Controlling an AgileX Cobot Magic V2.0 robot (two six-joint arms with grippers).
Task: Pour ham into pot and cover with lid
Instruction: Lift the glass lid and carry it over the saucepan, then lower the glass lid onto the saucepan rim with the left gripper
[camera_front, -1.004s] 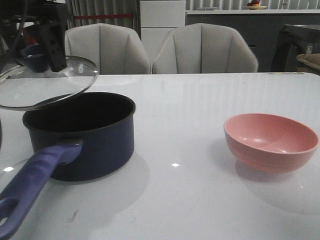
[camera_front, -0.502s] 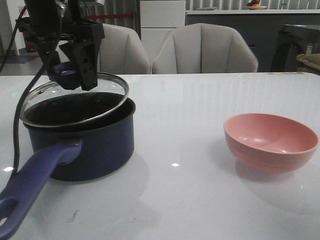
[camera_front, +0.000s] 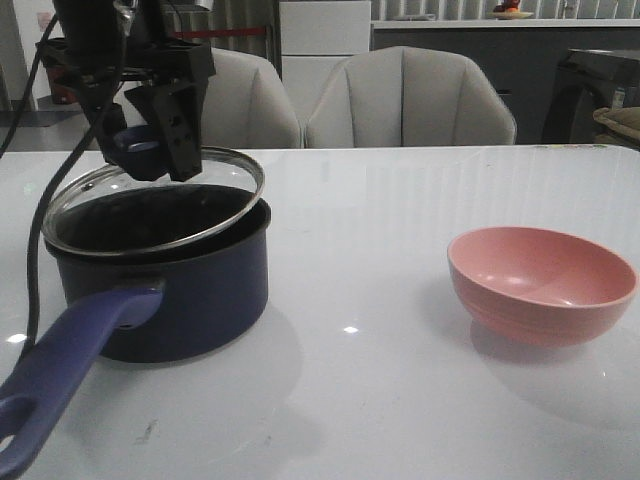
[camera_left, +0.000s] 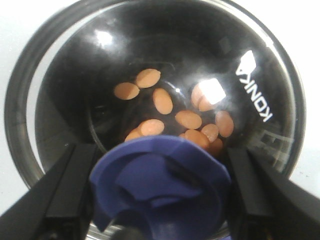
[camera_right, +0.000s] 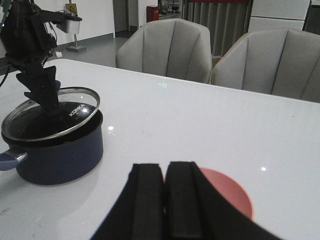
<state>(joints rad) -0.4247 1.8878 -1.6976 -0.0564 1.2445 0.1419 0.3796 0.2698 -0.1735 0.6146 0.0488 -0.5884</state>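
The left pincer (camera_front: 150, 135) is clamped on the knob (camera_left: 160, 187) of the lid (camera_front: 155, 200), one finger on each side. A top grip on the knob keeps the glass disc level enough to be set down onto the rim.

The lid sits over the pot (camera_front: 160, 275) but is not seated. It is tilted: the side toward the table's left edge is low, the side toward the right edge is raised off the rim.

The ham (camera_left: 172, 117) lies on the pot bottom, visible through the glass. The pouring step is judged complete.

The pot stands near the table's front-left corner. Its long axis runs along the handle (camera_front: 70, 365), which points toward the front edge and slightly toward the left edge. The lid's axis, through the knob, leans a little off vertical.

The bowl (camera_front: 542, 283) is empty and stands toward the table's right edge, well apart from the pot.

The right pincer (camera_right: 165, 200) is closed with nothing in it, positioned near the bowl.
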